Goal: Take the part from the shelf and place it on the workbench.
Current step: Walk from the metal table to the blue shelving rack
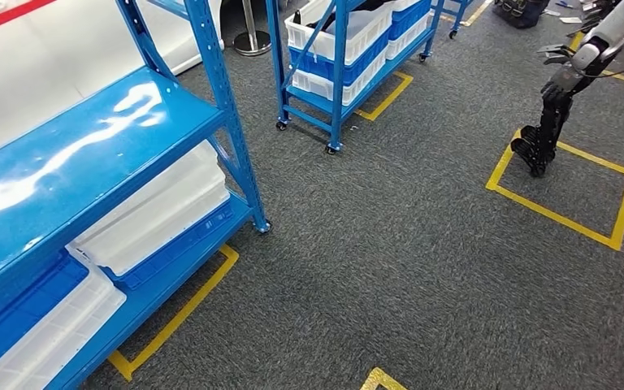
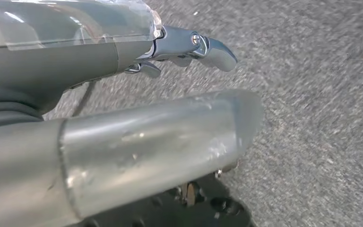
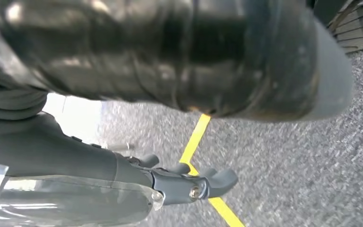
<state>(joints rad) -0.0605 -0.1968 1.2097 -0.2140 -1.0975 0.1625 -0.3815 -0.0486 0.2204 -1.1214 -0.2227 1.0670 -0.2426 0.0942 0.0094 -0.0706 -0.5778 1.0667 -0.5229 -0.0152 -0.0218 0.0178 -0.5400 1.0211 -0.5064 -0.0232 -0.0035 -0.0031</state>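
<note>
Right hand (image 1: 554, 85) at 2 o'clock grips the dark part (image 1: 543, 134), long axis hanging floorward; left hand (image 2: 123, 94) holds nothing — fingers apart. Workbench unseen.

Factory or warehouse floor: blue steel shelving (image 1: 211, 89), stacked plastic crates (image 1: 349, 41), yellow floor tape (image 1: 565, 215), grey carpet (image 1: 390, 244).
</note>
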